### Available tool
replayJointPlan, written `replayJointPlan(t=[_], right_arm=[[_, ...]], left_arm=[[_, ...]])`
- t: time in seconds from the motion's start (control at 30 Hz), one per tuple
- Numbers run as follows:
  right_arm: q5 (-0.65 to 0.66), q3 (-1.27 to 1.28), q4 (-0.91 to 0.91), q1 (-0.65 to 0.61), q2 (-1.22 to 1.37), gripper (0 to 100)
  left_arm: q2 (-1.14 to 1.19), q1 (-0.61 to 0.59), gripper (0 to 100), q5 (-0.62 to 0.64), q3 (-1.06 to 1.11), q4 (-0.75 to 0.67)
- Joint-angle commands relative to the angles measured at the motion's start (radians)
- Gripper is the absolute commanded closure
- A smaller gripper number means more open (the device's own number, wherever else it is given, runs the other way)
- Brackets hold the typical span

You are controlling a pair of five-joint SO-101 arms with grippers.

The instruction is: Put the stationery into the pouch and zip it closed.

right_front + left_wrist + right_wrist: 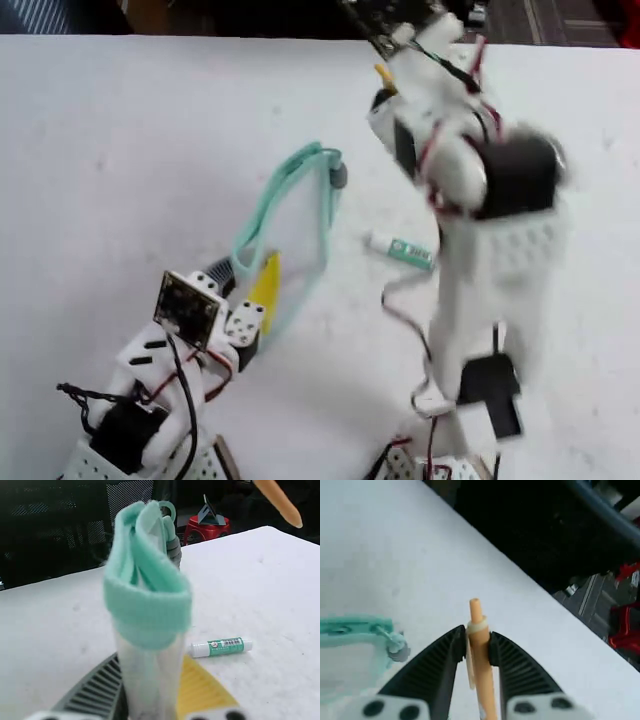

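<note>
A clear pouch point(290, 215) with teal trim lies left of the table's centre, its mouth end lifted. My left gripper point(250, 282) is shut on its near edge. In the left wrist view the pouch point(147, 600) stands upright between the grey and yellow fingers of that gripper point(150, 692). A white and green glue stick point(400, 250) point(220, 646) lies on the table to the right of the pouch. My right gripper point(385, 85) point(477, 635) hovers beyond the pouch's far end, shut on an orange pen point(480, 655) point(277, 500). The pouch's zipper pull point(395, 647) hangs at its far corner.
The white table point(120, 150) ends at a far edge with dark floor, a chair and red items behind it. The right arm's white body point(495, 260) rises over the right half of the table, just beyond the glue stick.
</note>
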Motion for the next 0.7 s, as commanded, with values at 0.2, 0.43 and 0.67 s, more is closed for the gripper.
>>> replayJointPlan(t=[0.2, 0.43, 0.67], right_arm=[[-0.077, 0.063, 0.025, -0.193, -0.394, 98.2], [-0.107, 0.416, -0.058, -0.285, -0.659, 98.2], [-0.308, 0.617, -0.521, -0.291, -0.796, 98.2]], left_arm=[[0.002, 0.018, 98, -0.008, 0.002, -0.017], [0.002, 0.016, 80, 0.072, -0.005, 0.031], [0.002, 0.013, 77, 0.094, -0.074, 0.118]])
